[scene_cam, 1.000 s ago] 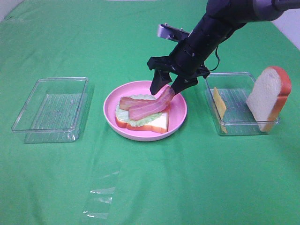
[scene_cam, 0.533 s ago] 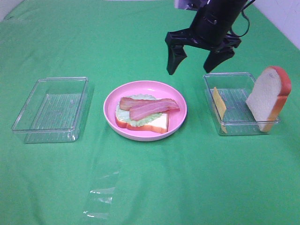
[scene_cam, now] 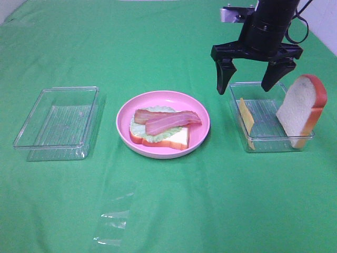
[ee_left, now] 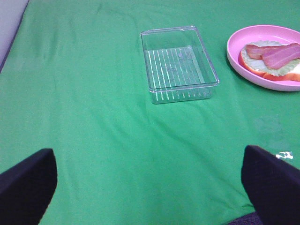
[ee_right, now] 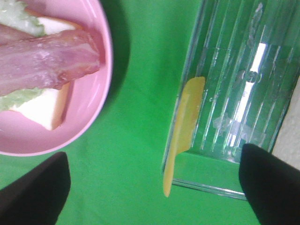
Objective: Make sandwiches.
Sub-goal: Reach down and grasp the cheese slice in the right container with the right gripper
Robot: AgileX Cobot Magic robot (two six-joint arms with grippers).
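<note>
Right arm comes in from the top right corner of the high view, with the wrist pointing pretty much straight down. The right gripper (scene_cam: pixel 244 89) hangs over the end of the right-hand clear tray (scene_cam: pixel 263 142) that's nearest the pink plate (scene_cam: pixel 197 134). Its jaws are spread wide and there's nothing in them. From its wrist cam you can see the two dark fingertips far apart, with the tray end and the plate's rim between them.

The cheese slice (scene_cam: pixel 245 117) stands on edge against that tray's wall on the plate side, just below the gripper. The top bread slice (scene_cam: pixel 300 108) leans upright at the tray's other end.

The half-built sandwich (scene_cam: pixel 179 138) sits on the plate in the middle of the green cloth (scene_cam: pixel 210 200): a bread slice at the bottom, lettuce (scene_cam: pixel 138 128) on that, and two bacon strips (scene_cam: pixel 166 122) laid across the top, overlapping.

The left arm doesn't show in the high view at all. Its wrist cam shows the left gripper (ee_left: pixel 150 187) high over the cloth, jaws wide and gripping nothing, facing the left clear tray (ee_left: pixel 180 63), with the plate off beyond that.

There's also a scrap of clear plastic film (scene_cam: pixel 113 216) lying on the cloth near the front edge.
</note>
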